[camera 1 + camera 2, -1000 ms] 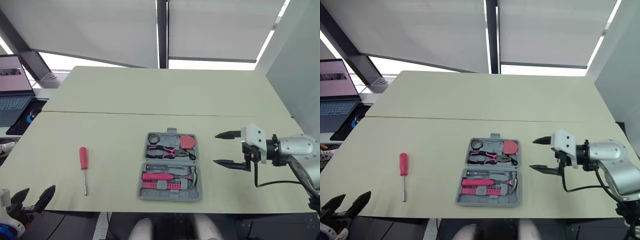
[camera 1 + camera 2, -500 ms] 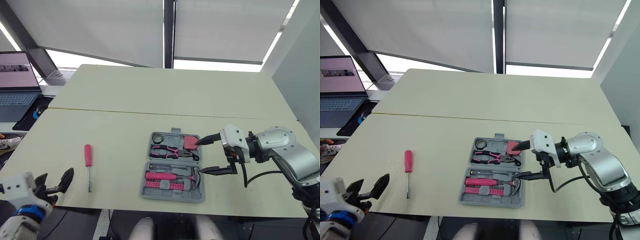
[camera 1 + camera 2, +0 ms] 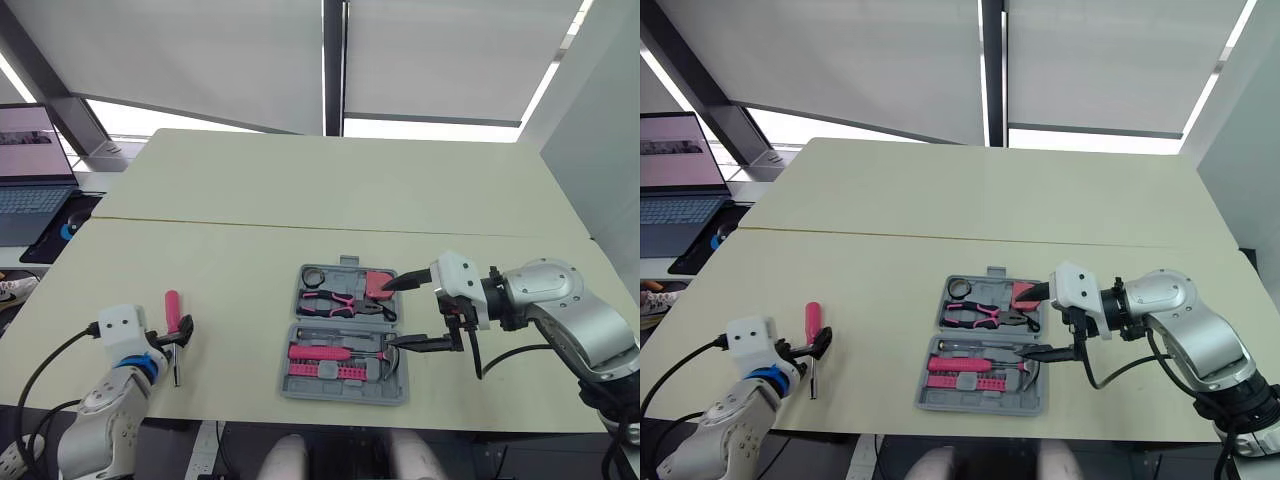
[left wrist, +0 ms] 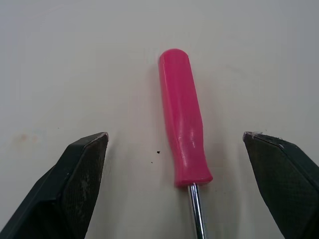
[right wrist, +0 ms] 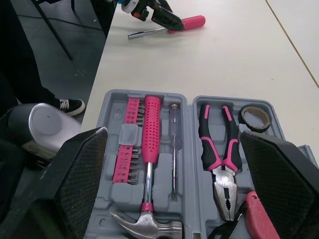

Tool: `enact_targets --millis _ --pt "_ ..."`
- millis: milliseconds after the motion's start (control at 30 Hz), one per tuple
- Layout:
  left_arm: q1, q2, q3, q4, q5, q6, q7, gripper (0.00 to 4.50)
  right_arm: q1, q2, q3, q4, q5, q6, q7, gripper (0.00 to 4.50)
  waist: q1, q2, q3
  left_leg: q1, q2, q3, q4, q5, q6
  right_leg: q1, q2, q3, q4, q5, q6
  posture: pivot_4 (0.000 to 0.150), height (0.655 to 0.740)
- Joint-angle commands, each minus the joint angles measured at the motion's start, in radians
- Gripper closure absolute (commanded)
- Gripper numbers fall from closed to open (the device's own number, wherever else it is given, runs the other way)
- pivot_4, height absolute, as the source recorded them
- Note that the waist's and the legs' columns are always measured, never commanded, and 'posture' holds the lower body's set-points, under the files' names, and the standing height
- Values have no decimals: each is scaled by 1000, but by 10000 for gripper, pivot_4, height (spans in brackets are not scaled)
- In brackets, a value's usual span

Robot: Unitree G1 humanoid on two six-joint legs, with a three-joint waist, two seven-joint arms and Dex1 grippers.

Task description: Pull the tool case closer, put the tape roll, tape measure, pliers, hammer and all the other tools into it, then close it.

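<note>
Left pincer (image 3: 172, 337), spread, straddles the pink-handled steel screwdriver (image 4: 183, 134): clamp mid-handle, lift level, carry toward three o'clock into the open grey plastic case (image 3: 342, 396), beside the spread right pincer (image 3: 392, 315).

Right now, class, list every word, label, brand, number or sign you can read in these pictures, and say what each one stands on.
No text can be read.
Laptop: its screen shows a strip of content, too small to read.
Tool case: no lettering visible on it.
Screwdriver: plain pink handle, no marking visible.
</note>
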Motion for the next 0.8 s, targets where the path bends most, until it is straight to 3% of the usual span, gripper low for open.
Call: enact_targets --millis 33,233,433,800 --pt "-25 -6 -30 35 31 -4 6 3931 2 -8 -11 -36 11 3 -7 0 0 0 0 0 0 0 0 0 0 0 0 0 0 0 0 1500 7400" --pt "-36 -45 -50 48 54 19 27 21261 7 -12 -10 -51 13 11 -15 0 0 2 -1 0 0 0 0 2 -3 0 -1 0 0 0 0 1500 7400" --pt "35 -89 -64 -69 39 49 26 38655 15 -15 -10 -58 8 12 -21 0 1 4 -2 0 -2 0 0 2 -3 1 -3 0 -1 0 1 1500 7400" --pt "6 -170 -204 -259 57 140 62 39023 9 -20 -5 -44 -7 0 -12 0 5 3 -2 1 -2 -2 0 0 0 4 -3 -2 -2 1 2 1500 7400"
